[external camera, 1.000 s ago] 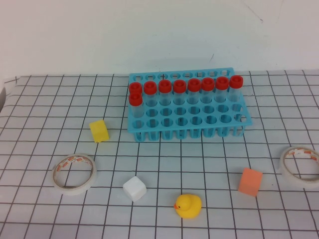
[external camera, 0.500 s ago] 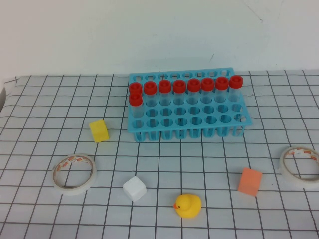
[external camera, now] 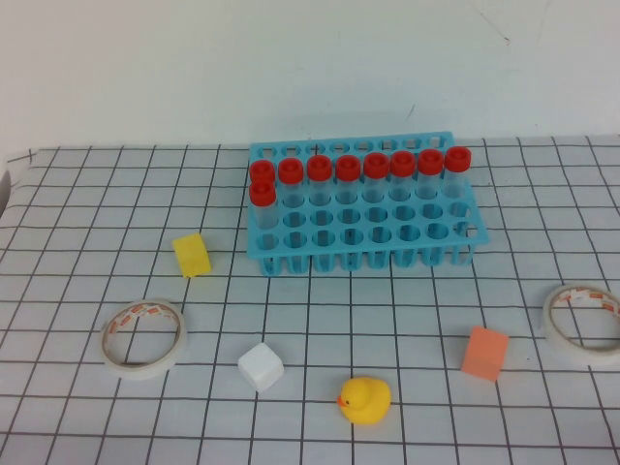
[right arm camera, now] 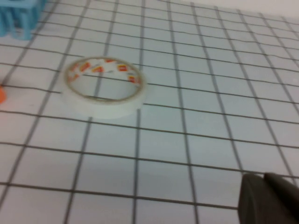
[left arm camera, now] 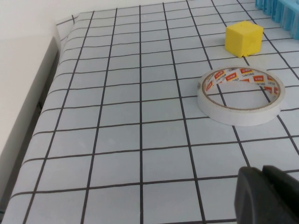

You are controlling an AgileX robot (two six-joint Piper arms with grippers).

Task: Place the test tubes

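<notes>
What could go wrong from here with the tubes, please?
Left gripper, shut, hangs low by the left tape; right gripper, shut, by the right tape: swinging toward the rack could drag either tape. The tubes stand tall at the rack's back, so a low reach could knock them. No loose tube shows.

"What stood behind the work surface?"

"A plain white wall (external camera: 291, 58) filled the upper third of the high view, with a few faint scuffs at upper right."

"And below it?"

"A white sheet (external camera: 77, 252) ruled in black squares ran edge to edge. In the left wrist view it ended beside a pale bare ledge (left arm camera: 23, 93) at far left. Light was even, shadows soft."
</notes>
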